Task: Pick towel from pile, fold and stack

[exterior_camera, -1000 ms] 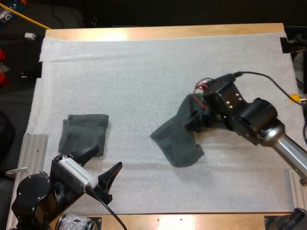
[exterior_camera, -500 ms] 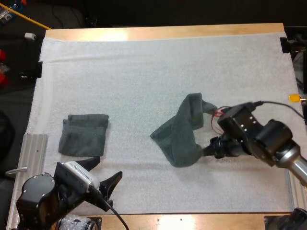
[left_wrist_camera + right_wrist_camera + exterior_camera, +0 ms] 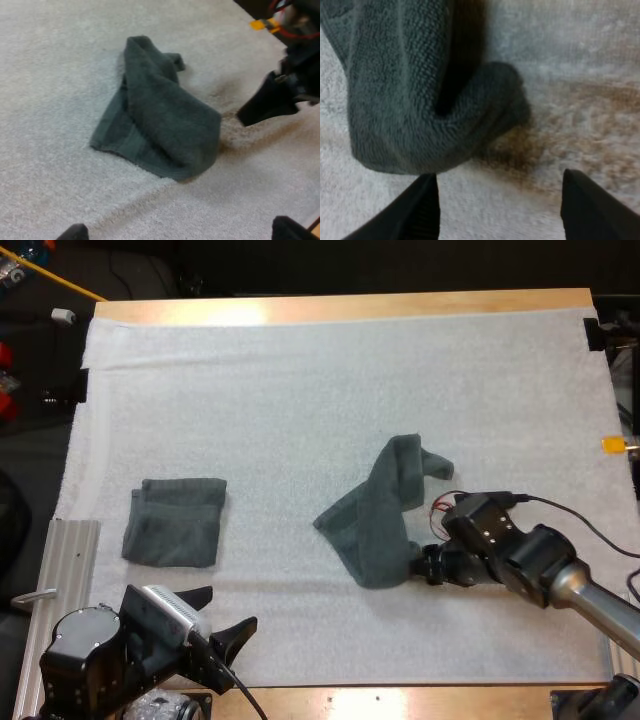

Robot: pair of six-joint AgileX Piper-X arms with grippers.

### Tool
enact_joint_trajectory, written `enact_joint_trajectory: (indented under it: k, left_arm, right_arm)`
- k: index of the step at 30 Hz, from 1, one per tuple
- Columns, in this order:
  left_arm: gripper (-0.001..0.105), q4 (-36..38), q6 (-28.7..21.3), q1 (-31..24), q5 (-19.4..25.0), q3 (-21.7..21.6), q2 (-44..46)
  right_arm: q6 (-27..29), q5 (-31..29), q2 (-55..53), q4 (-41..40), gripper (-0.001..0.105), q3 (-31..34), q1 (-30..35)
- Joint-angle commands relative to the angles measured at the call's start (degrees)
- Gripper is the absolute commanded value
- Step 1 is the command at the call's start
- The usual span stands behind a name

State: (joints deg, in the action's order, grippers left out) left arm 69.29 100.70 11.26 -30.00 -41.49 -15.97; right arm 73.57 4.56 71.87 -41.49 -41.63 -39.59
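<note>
Towels, dark grey-green: 2.
- 1 folded towel (image 3: pixel 175 521), left of centre in the high view.
- 1 crumpled towel (image 3: pixel 372 525), right of centre in the high view.

Tools: 2.
- 1 left tool (image 3: pixel 232 607), lower left of the high view.
- 1 right tool (image 3: pixel 428 565), lower right of the high view, just beside the crumpled towel.

Mat (image 3: pixel 300 390), white: 1.

Worktop (image 3: pixel 350 305), wooden: 1.

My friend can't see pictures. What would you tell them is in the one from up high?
A crumpled towel, dark grey-green, lies in the middle of a white mat, with the right gripper open at its near right edge. A folded towel lies flat to the left, and the left gripper hangs open near the mat's front edge.
</note>
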Motion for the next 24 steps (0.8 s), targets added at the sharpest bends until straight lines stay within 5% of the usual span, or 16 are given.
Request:
enact_joint_trajectory:
  k: [1,24]
  left_arm:
    - [0.069,0.27,0.61,0.24,-0.7,-0.37,0.05]
    - [0.069,0.27,0.86,0.24,-0.7,-0.37,0.05]
  right_arm:
    - [-0.49,0.65,1.27,2.05,0.052,-0.02,-0.07]
    - [-8.68,2.1,16.65,13.66,0.052,-0.41,-0.07]
